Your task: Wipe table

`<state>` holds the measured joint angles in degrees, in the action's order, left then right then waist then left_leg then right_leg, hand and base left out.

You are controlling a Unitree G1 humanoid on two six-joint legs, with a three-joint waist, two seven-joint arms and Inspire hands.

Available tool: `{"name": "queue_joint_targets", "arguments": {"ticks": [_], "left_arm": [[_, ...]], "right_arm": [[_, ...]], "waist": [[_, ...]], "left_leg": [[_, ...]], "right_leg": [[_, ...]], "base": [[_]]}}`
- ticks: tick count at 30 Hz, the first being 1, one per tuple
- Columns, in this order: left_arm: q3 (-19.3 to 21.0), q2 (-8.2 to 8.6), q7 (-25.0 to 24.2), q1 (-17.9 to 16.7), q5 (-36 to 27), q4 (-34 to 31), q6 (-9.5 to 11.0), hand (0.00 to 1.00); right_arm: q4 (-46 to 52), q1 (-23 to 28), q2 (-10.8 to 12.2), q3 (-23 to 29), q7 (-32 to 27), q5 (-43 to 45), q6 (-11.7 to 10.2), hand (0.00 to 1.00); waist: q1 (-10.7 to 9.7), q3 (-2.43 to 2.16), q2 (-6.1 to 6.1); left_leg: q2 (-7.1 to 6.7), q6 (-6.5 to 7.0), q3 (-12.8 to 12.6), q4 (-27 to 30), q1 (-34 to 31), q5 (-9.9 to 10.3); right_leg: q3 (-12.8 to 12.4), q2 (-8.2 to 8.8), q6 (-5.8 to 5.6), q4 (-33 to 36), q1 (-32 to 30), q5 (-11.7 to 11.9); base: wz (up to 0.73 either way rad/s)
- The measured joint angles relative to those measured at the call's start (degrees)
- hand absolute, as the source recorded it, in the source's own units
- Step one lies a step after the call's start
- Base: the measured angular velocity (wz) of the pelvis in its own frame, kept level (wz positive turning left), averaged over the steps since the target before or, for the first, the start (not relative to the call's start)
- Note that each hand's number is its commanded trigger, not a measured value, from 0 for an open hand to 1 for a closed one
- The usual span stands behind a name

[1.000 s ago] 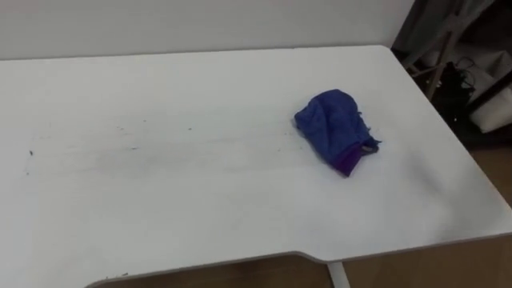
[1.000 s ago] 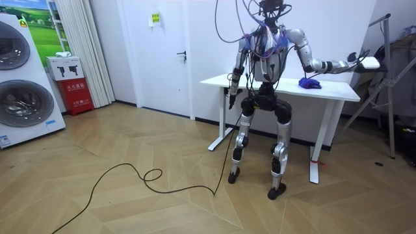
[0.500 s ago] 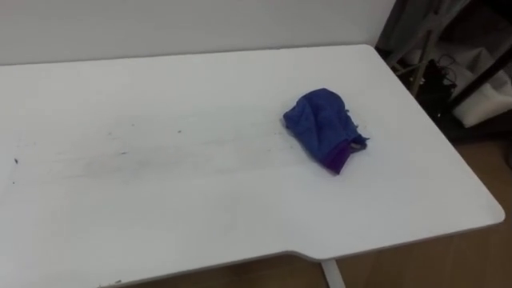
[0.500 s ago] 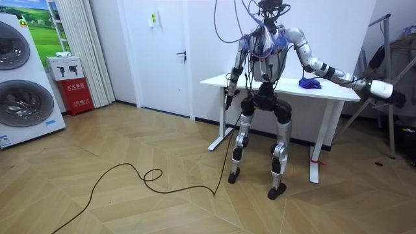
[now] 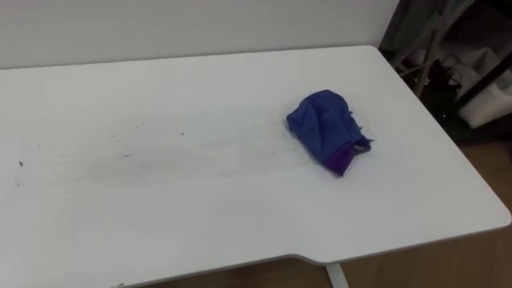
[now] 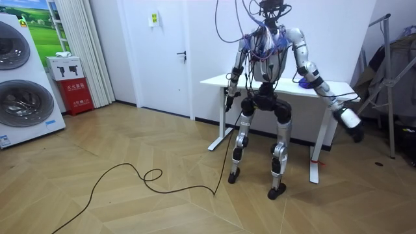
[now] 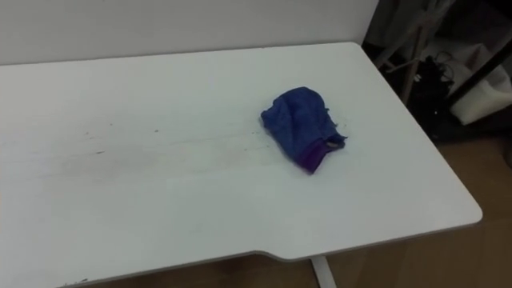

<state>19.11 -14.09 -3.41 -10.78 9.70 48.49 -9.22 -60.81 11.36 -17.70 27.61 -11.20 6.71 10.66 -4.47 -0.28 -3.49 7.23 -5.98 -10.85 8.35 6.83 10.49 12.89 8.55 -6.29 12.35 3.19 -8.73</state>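
A crumpled blue cloth (image 5: 328,128) lies loose on the white bench (image 5: 160,224), right of the frame's centre, with a purple edge showing at its lower right. Faint grey streaks and dark specks (image 5: 120,156) mark the benchtop to the cloth's left. In the room view the robot stands at the bench's near edge. Its right hand (image 6: 356,133) hangs low past the bench's end at the frame's right, and its left hand (image 6: 229,99) hangs by the bench's other end. Whether either hand is released or clenched I cannot tell.
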Motion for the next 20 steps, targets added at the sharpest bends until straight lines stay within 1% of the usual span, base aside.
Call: {"name": "queue_joint_targets", "arguments": {"ticks": [2,3,4,5,6,8,10,11,13,14,16,17,20], "left_arm": [[-1.7,0.77,0.1,0.0,0.0,0.6,0.1,0.0],[-1.8,1.11,0.2,0.0,0.0,0.7,0.1,0.0],[-1.9,1.83,0.6,-0.3,0.0,0.7,0.1,0.0],[-2.3,2.24,0.8,-0.7,0.0,0.7,0.3,0.0],[-2.5,2.32,0.9,-0.8,0.0,0.7,0.5,0.0],[-3.4,2.99,2.3,-0.9,0.6,1.2,1.0,0.0],[-3.8,3.82,3.5,-0.9,2.4,2.2,1.1,0.0],[-4.5,4.46,4.5,-1.1,2.3,2.5,1.1,0.0],[-6.4,4.9,5.5,-1.2,2.2,3.1,1.1,0.0],[-7.1,5.06,5.6,-1.3,2.3,3.2,1.2,0.0],[-7.6,5.18,5.8,-1.5,2.3,3.2,1.2,0.0],[-7.9,5.23,6.0,-1.7,2.3,3.2,1.3,0.0],[-8.5,5.34,7.0,-2.3,2.3,3.2,1.4,0.0]], "right_arm": [[-3.6,-0.3,2.8,-4.5,1.9,1.1,0.0,0.0],[-4.1,-0.2,3.3,-5.6,2.2,1.1,0.0,0.0],[-4.2,0.0,4.3,-7.3,2.9,1.6,-0.1,0.0],[-4.6,0.2,5.0,-8.8,3.5,2.4,-0.1,0.0],[-4.9,0.2,5.3,-9.5,3.8,2.4,-0.1,0.0],[-5.9,0.0,5.9,-11.9,3.9,2.6,-0.1,0.0],[-5.8,-0.3,6.1,-13.6,3.8,4.6,-0.3,0.0],[-5.8,-0.6,6.1,-15.0,3.7,6.6,-0.8,0.0],[-5.7,-0.9,6.3,-16.9,3.7,7.7,-1.1,0.0],[-5.4,-1.1,6.5,-17.7,3.7,8.7,-1.2,0.0],[-4.8,-1.2,6.7,-19.0,3.7,10.1,-1.3,0.0],[-4.2,-1.3,6.7,-19.9,3.6,10.4,-1.3,0.0],[-3.6,-2.0,7.0,-21.9,3.6,10.4,-1.3,0.0]], "waist": [[0.5,0.06,0.55],[0.6,0.1,0.76],[1.0,-0.1,1.24],[1.3,-0.18,1.7],[1.4,-0.1,1.85],[1.7,0.09,2.73],[2.1,0.29,3.32],[2.0,0.24,3.56],[2.1,0.24,4.11],[2.4,0.22,4.29],[3.0,0.19,4.19],[3.4,0.19,4.01],[3.5,0.25,3.44]], "left_leg": [[0.0,-0.01,0.1,0.1,0.2,0.1],[0.0,-0.01,0.0,0.1,0.4,0.2],[-0.02,0.03,0.0,0.1,0.6,0.4],[-0.02,0.02,-0.1,0.0,0.9,0.5],[-0.02,0.02,0.0,0.0,0.9,0.5],[-0.02,0.02,0.3,0.1,1.1,0.5],[-0.02,0.01,0.4,0.0,1.2,0.5],[-0.02,0.01,0.4,0.0,1.2,0.5],[-0.02,0.01,0.6,0.1,1.2,0.5],[-0.03,0.01,0.8,0.1,1.2,0.5],[-0.06,0.01,0.9,0.2,1.3,0.5],[-0.12,0.01,1.1,0.2,1.3,0.5],[-0.24,0.02,1.8,0.5,1.0,0.5]], "right_leg": [[0.1,0.0,-0.04,-0.2,0.4,0.0],[0.1,-0.01,-0.05,-0.3,0.6,0.0],[0.0,0.0,-0.13,-0.3,0.8,-0.1],[0.0,0.0,-0.22,-0.3,1.1,-0.1],[0.1,0.0,-0.26,-0.3,1.2,-0.2],[0.6,0.0,-0.27,-0.7,1.8,-0.2],[0.7,0.0,-0.27,-0.7,1.9,-0.2],[0.7,0.0,-0.28,-0.7,1.9,-0.2],[0.9,0.03,-0.32,-0.7,2.1,-0.2],[1.2,0.05,-0.32,-0.8,2.3,-0.3],[1.3,0.1,-0.34,-0.7,2.5,-0.4],[1.5,0.17,-0.38,-0.7,2.6,-0.5],[2.0,0.26,-0.48,-0.9,2.8,-0.6]], "base": [[0.0],[0.0],[0.0],[0.0],[0.04],[0.09],[0.02],[0.0],[0.07],[0.09],[0.05],[0.07],[0.08]]}}
